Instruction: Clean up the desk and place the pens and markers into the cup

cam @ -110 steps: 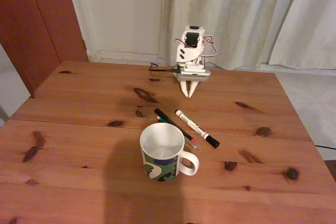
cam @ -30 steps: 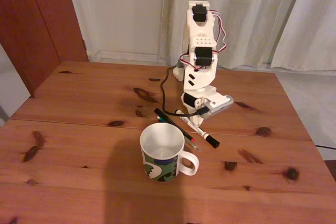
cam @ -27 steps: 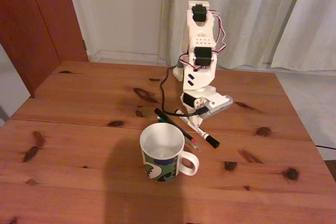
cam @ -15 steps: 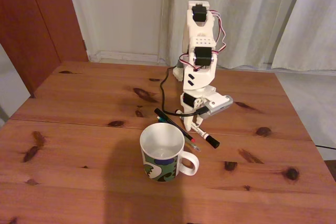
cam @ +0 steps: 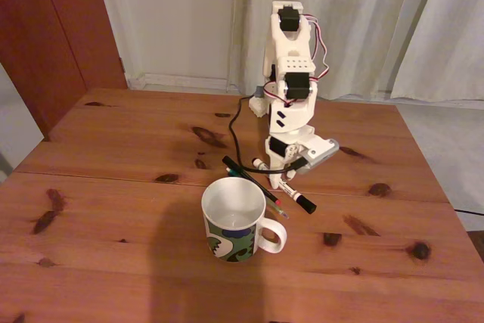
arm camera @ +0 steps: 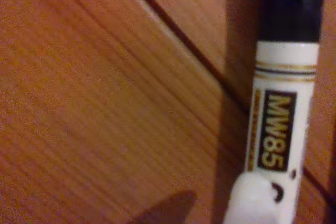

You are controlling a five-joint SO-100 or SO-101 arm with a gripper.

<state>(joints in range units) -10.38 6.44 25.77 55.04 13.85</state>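
In the fixed view the white arm stands folded over at the far middle of the reddish-brown table point(cam: 113, 209), its tool point(cam: 280, 177) pointing down onto the white marker point(cam: 302, 201), which lies slanted with its black cap toward the near right. The tool's tips sit at the marker's barrel, about halfway along it; from this angle I cannot tell whether the tool is open, closed or already pinching the marker. Just to the left in that view, the black pen point(cam: 246, 175) lies roughly parallel to the marker, its red end near the mug's rim, and a sliver of the thin teal pen point(cam: 231, 172) shows beside it at the far end. The mug point(cam: 234, 219) stands upright nearer the camera, handle to the right, its green, blue and white band facing us, just in front of the pens. The wrist view gives what the fixed view cannot: the marker point(arm camera: 278, 129) seen very close, running up the right side with its black cap at the top, gold lettering "MW85" on the white barrel, and a blurred white part of the tool overlapping the barrel at the bottom edge. A dark seam between table planks point(arm camera: 94, 103) crosses diagonally behind it.
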